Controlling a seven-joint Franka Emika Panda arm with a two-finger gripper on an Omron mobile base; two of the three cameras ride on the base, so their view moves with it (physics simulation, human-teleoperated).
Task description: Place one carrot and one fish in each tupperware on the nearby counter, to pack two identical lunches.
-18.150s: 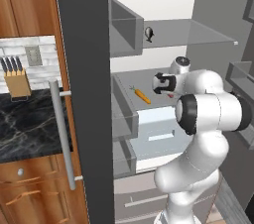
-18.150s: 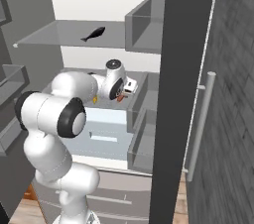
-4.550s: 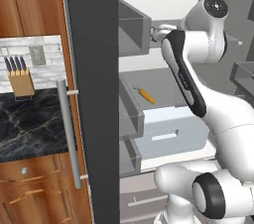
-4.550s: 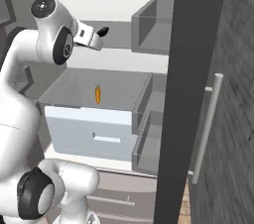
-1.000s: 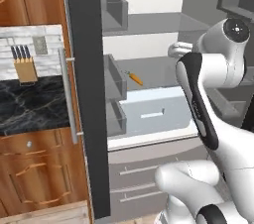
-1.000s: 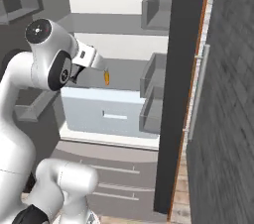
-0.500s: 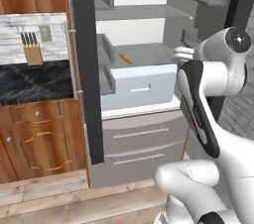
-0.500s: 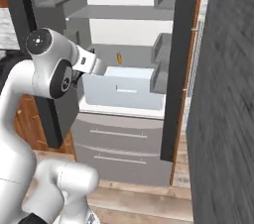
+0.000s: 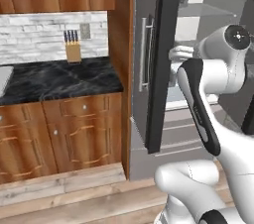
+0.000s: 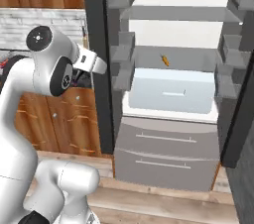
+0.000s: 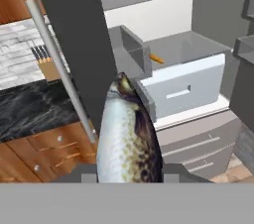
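Observation:
A speckled grey-brown fish (image 11: 127, 131) fills the middle of the hand view, and my gripper (image 11: 128, 169) is shut on it, a finger on either side of its body. Seen from the base, the gripper (image 10: 95, 64) hangs in front of the open fridge, beside the left door's edge. One orange carrot (image 10: 164, 60) lies on the fridge shelf behind the pale drawer; the hand view shows this carrot (image 11: 156, 58) too. The black marble counter (image 9: 59, 79) runs along the left. A pale grey shape (image 9: 3, 78) at its far left edge is cut off; I cannot tell what it is.
The open dark fridge door (image 9: 159, 59) with its long handle (image 11: 59, 64) stands between my hand and the counter. A knife block (image 9: 73, 51) stands at the back wall. Brown cabinets (image 9: 64, 129) sit under the counter. A pale fridge drawer (image 10: 171, 91) juts out.
The whole picture has shifted: the base has backed away from the fridge and turned toward the counter. The fish stays in the shut gripper.

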